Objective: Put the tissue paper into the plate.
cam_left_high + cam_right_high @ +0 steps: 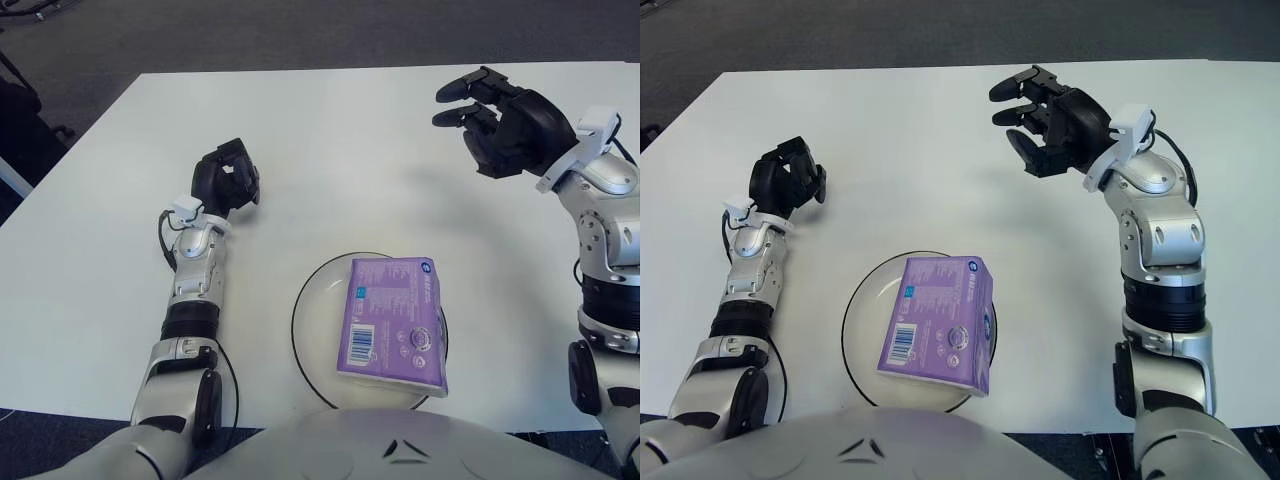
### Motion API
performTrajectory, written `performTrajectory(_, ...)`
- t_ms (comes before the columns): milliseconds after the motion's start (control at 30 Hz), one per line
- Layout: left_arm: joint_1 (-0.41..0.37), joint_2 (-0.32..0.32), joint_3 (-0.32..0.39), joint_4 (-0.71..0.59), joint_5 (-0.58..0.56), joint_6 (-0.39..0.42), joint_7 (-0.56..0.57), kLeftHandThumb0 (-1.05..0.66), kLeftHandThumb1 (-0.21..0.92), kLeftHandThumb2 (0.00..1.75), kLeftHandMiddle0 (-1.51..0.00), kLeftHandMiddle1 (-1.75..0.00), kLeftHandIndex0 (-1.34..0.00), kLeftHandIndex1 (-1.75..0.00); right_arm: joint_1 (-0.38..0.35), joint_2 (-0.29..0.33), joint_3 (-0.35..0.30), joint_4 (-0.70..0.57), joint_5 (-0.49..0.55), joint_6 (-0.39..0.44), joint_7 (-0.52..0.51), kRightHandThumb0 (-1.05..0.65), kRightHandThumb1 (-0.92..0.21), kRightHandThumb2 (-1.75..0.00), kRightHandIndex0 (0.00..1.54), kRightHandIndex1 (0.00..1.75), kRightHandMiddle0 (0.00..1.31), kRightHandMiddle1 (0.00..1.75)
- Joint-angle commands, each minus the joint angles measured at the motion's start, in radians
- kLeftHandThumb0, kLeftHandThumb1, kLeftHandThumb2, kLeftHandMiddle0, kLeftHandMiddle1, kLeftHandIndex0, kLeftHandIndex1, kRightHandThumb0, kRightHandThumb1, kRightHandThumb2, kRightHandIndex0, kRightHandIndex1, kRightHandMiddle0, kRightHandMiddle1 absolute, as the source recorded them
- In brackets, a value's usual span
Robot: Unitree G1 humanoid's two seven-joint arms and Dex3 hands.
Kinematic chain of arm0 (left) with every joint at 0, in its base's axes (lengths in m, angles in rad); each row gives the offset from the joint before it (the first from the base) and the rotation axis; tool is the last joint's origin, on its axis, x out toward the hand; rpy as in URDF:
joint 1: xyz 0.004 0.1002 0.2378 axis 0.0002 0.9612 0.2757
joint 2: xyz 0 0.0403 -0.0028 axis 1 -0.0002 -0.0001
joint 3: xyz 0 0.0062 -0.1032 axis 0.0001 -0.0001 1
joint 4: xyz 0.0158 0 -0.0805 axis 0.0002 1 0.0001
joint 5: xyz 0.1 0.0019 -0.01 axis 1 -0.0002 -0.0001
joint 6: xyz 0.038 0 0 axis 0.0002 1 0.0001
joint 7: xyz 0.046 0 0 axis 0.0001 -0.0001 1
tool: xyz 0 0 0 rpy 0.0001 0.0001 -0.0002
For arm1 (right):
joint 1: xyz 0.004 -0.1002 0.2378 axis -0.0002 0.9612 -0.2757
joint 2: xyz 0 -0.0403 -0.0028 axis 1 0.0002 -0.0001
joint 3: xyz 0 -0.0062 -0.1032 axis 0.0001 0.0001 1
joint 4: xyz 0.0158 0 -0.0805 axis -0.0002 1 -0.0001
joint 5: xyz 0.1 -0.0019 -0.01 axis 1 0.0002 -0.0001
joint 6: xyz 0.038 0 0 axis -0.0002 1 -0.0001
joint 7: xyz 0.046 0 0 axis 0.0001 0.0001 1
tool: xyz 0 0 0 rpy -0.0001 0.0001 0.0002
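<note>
A purple tissue pack [392,320] lies flat in the clear glass plate [310,318] near the table's front edge; its right end overhangs the plate's rim. My right hand [1045,120] is raised above the table, up and to the right of the plate, with its fingers spread and holding nothing. My left hand [226,178] shows to the upper left of the plate, with its fingers curled and holding nothing.
The white table [330,150] runs to a dark carpeted floor at the back. A dark object [20,125] stands off the table's left edge.
</note>
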Motion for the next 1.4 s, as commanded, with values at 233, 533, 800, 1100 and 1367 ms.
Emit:
performTrajectory(233,0.256,-0.097,-0.018,0.016,0.005,0.052,0.045,-0.43,0.75,0.97,-1.34,-1.75,-1.03,-1.75,0.084,0.108,-0.053,0.018,-0.001,-0.039,-0.138,-0.35,-0.91,-0.53,0.3,1.19,0.21,1.74)
performTrajectory(533,0.269,-0.098,-0.023,-0.029,0.003,0.07,0.047,-0.43,0.74,0.97,-1.34,-1.75,-1.02,-1.75,0.142,0.125,-0.031,-0.013,-0.06,-0.03,-0.224,-0.35,-0.9,-0.54,0.33,1.2,0.21,1.75)
performTrajectory(800,0.277,-0.101,-0.026,-0.054,0.0,0.073,0.045,-0.43,0.73,0.98,-1.32,-1.75,-1.0,-1.75,0.2,0.194,0.005,0.095,-0.115,-0.158,-0.278,-0.35,-0.92,-0.52,0.34,1.22,0.2,1.75)
performTrajectory(1100,0.281,-0.112,-0.021,-0.071,-0.01,0.081,0.053,-0.43,0.72,0.98,-1.32,-1.75,-0.99,-1.75,0.204,0.26,-0.015,0.362,-0.1,-0.419,-0.239,-0.37,-0.8,-0.69,0.38,1.37,0.27,1.75)
performTrajectory(1367,0.282,-0.118,-0.018,-0.074,-0.019,0.076,0.049,-0.43,0.71,0.98,-1.31,-1.75,-0.99,-1.75,0.241,0.303,-0.013,0.372,-0.087,-0.439,-0.25,-0.4,-0.61,-0.94,0.52,1.58,0.39,1.75)
